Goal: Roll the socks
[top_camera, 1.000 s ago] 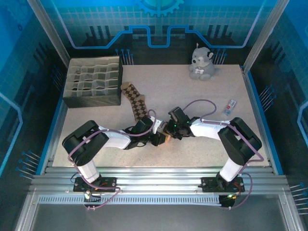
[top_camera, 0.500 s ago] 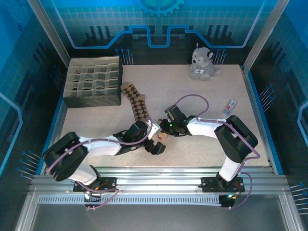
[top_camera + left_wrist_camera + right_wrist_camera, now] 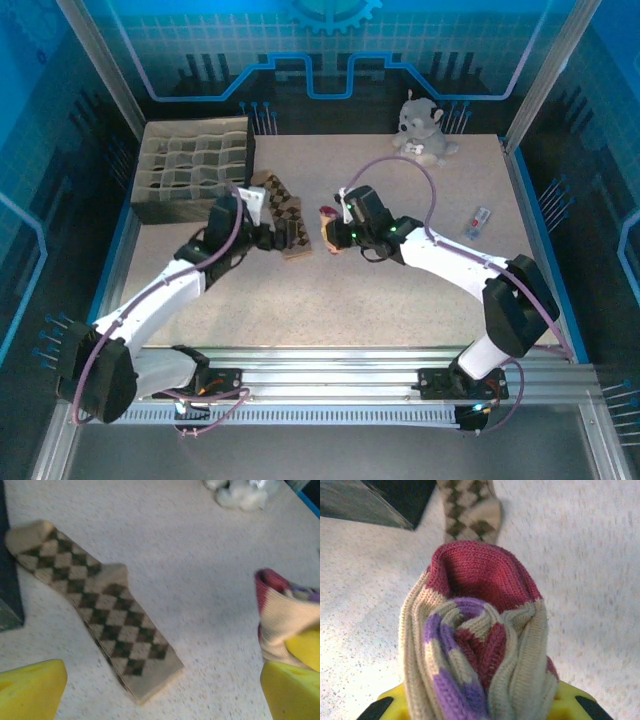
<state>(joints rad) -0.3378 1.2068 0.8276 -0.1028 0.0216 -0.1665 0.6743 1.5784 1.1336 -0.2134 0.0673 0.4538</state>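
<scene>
The brown-and-tan argyle sock [image 3: 95,605] lies flat on the table, its cuff end nearest me. My left gripper [image 3: 160,700] hovers over that end, open, with nothing between its yellow fingertips [image 3: 30,690]. From above, the left gripper [image 3: 288,235] sits over the argyle sock [image 3: 280,205]. The beige sock with the red toe and red and purple stripes [image 3: 475,650] is rolled into a bundle, and my right gripper [image 3: 477,707] is shut on it. That bundle [image 3: 328,228] is held just right of the argyle sock and shows at the right edge of the left wrist view [image 3: 280,615].
A dark box with a grid of compartments [image 3: 195,170] stands at the back left, close to the left of the argyle sock. A grey plush toy [image 3: 420,130] sits at the back right. A small packet [image 3: 478,222] lies near the right edge.
My left gripper has opened and moved from the table's front middle back and left to the argyle sock. My right gripper has carried the rolled striped sock away from the front.
</scene>
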